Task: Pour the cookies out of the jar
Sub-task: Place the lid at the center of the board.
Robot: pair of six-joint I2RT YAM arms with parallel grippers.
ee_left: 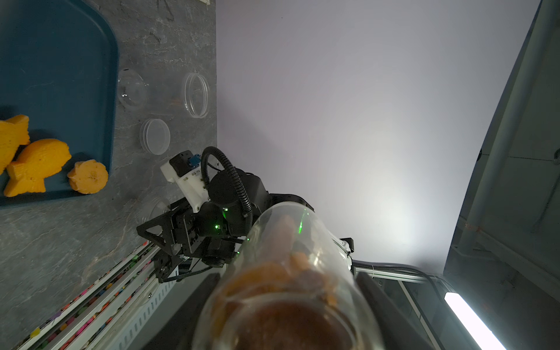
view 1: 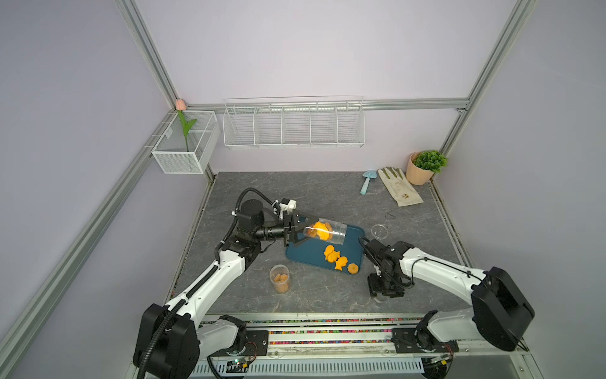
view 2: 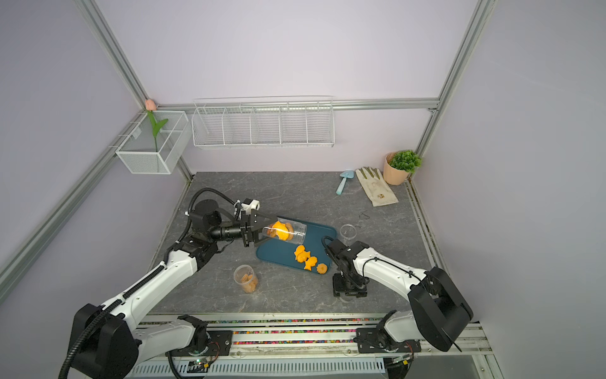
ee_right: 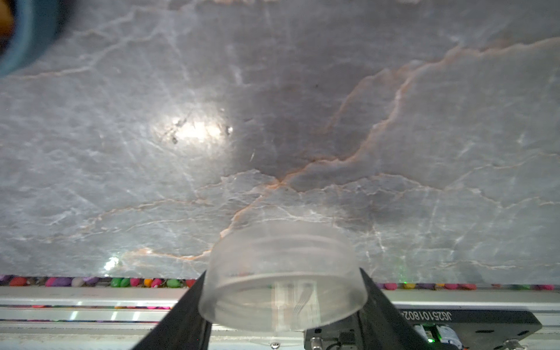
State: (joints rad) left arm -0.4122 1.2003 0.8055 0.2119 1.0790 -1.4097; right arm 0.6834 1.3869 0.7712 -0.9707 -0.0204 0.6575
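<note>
The cookies (view 1: 335, 257) lie partly on the blue tray (view 1: 301, 259) at the middle of the tabletop (view 1: 321, 297), others inside the jar (view 1: 329, 231) our left gripper (view 1: 311, 229) clamps tilted mouth-down over it so they slide out, while our right gripper (ee_right: 281, 306) pinches the lid (ee_right: 281, 257) aside toward the front edge.

At your far right sits a plant (view 1: 429, 160), a glove (view 1: 398, 188) just beside it, then a trowel (view 1: 367, 181). A tulip (view 1: 187, 128) stands in the far-left basket (view 1: 177, 162), with a rack (view 1: 293, 131) to its right.
</note>
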